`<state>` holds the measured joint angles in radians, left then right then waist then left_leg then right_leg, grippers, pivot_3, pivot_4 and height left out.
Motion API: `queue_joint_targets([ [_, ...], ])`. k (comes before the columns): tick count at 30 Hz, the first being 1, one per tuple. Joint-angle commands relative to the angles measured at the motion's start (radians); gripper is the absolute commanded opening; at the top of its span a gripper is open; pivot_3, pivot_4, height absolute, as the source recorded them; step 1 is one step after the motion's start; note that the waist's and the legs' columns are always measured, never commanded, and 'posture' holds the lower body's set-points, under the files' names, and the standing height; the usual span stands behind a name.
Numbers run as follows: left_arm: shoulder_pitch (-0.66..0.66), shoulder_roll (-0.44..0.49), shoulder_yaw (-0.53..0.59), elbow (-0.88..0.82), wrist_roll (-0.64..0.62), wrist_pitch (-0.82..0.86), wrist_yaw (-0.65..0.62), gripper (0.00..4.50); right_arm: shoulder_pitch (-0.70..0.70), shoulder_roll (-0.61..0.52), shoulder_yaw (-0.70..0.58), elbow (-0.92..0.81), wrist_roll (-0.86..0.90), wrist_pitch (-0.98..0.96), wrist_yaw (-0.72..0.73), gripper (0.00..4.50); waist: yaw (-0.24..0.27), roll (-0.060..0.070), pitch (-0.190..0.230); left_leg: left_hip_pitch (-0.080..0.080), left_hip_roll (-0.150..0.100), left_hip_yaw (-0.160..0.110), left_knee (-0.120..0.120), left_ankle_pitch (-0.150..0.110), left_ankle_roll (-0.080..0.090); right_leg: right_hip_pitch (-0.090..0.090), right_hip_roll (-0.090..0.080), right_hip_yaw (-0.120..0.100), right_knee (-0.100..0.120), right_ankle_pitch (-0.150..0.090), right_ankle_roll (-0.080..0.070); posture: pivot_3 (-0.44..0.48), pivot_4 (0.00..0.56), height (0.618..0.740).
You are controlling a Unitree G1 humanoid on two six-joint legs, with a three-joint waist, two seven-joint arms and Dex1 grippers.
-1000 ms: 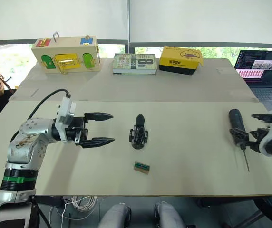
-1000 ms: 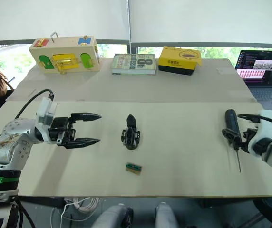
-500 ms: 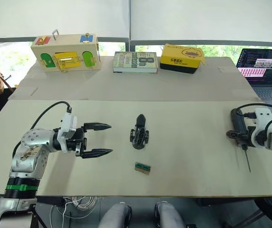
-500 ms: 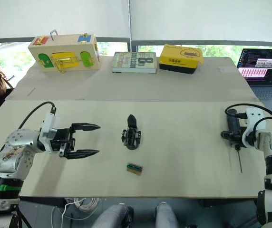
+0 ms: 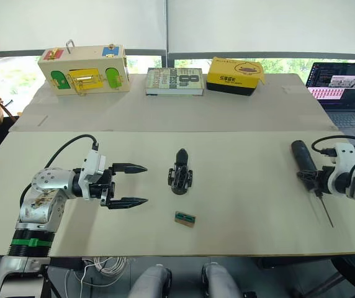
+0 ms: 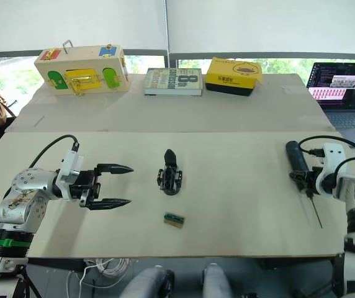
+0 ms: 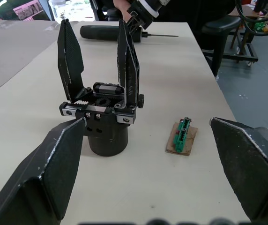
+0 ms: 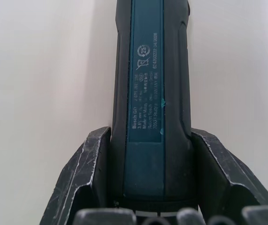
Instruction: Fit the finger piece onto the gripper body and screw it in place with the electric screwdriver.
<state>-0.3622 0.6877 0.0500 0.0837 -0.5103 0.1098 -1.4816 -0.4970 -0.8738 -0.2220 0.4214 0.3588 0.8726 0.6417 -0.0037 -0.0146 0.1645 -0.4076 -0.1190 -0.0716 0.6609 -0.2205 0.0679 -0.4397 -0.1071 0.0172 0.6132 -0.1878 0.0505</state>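
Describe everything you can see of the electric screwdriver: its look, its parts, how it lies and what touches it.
The electric screwdriver is a long, thick black cylinder, plastic by the look of it, with a rounded far end and a thin metal bit pointing toward the table's near edge. A teal label panel with small white print runs along its body. It lies lengthwise on the pale table at the robot's right. The right gripper has a black finger pressed against each side of it, near the bit end.

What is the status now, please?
Left gripper open, empty. Right gripper shut on long black electric screwdriver. Chunky black gripper body untouched; nothing in between.
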Motion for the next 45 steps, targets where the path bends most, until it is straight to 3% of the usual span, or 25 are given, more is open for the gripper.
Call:
queue_joint_targets([
  [1,0.016,0.002,0.010,-0.018,-0.003,-0.032,-0.009,4.50,0.048,-0.075,-0.078,-0.352,0.115,0.075,0.093,1.98,-0.006,0.005,0.001,0.000,0.000,0.000,0.000,0.000,0.000,0.000,0.000,0.000,0.000,0.000,0.000,0.000,0.150,0.740],
  [6,0.063,-0.001,0.040,0.003,0.024,-0.112,0.029,4.50,0.242,-0.112,-0.080,-0.752,0.135,0.081,0.106,1.98,-0.004,0.010,0.002,0.000,0.001,0.000,0.000,0.000,0.000,0.000,-0.001,0.000,0.000,0.000,0.000,0.000,0.150,0.740],
  [11,0.094,0.007,0.036,-0.006,0.020,-0.130,0.021,4.50,0.397,-0.105,-0.063,-0.899,0.090,-0.032,0.117,1.98,0.012,0.008,0.002,0.001,0.002,0.001,0.001,0.000,0.000,0.002,-0.001,-0.001,-0.001,0.000,0.001,0.000,0.150,0.740],
  [15,0.152,-0.001,0.032,-0.069,0.005,-0.113,0.037,4.50,0.468,-0.094,0.014,-0.897,0.058,-0.088,0.139,1.98,0.015,0.008,0.002,0.001,-0.001,0.002,0.002,-0.001,-0.001,0.003,-0.003,0.000,-0.002,0.002,0.003,0.000,0.150,0.740],
  [23,0.202,-0.026,0.005,-0.102,0.026,-0.126,0.061,4.50,0.418,-0.090,0.126,-0.763,-0.012,-0.157,0.167,1.98,0.015,0.008,0.002,0.001,-0.001,0.001,0.002,-0.001,-0.002,0.002,-0.003,0.000,-0.002,0.002,0.003,0.000,0.150,0.740],
  [31,0.186,-0.052,-0.016,-0.099,0.037,-0.135,0.086,4.50,0.344,-0.097,0.171,-0.675,0.026,-0.064,0.248,1.98,0.015,0.008,0.002,0.001,-0.001,0.001,0.002,-0.001,-0.001,0.003,-0.003,-0.001,-0.002,0.002,0.003,0.000,0.150,0.740],
  [33,0.189,-0.048,-0.018,-0.101,0.037,-0.136,0.087,4.50,0.325,-0.108,0.171,-0.671,0.034,-0.049,0.270,3.02,0.015,0.008,0.002,0.001,-0.001,0.001,0.002,-0.001,-0.001,0.003,-0.003,0.000,-0.002,0.002,0.003,0.000,0.150,0.740],
  [37,0.204,-0.028,-0.022,-0.107,0.026,-0.116,0.072,4.50,0.278,-0.139,0.154,-0.668,0.030,-0.035,0.288,4.33,0.015,0.008,0.002,0.001,-0.001,0.001,0.002,-0.001,-0.001,0.003,-0.003,0.000,-0.002,0.002,0.003,0.000,0.150,0.740],
  [42,0.213,-0.025,-0.008,-0.110,0.012,-0.098,0.086,4.50,0.184,-0.292,0.169,-0.687,0.091,0.073,0.420,4.47,0.015,0.008,0.002,0.001,-0.001,0.001,0.002,-0.001,-0.002,0.002,-0.003,-0.001,-0.002,0.002,0.003,0.000,0.150,0.740],
  [45,0.212,-0.017,-0.016,-0.109,0.015,-0.109,0.063,4.50,0.090,-0.439,0.277,-0.720,0.117,0.233,0.513,4.47,0.015,0.008,0.002,0.001,0.000,0.001,0.002,-0.001,-0.002,0.002,-0.005,-0.001,-0.002,0.002,0.003,0.000,0.150,0.740],
])
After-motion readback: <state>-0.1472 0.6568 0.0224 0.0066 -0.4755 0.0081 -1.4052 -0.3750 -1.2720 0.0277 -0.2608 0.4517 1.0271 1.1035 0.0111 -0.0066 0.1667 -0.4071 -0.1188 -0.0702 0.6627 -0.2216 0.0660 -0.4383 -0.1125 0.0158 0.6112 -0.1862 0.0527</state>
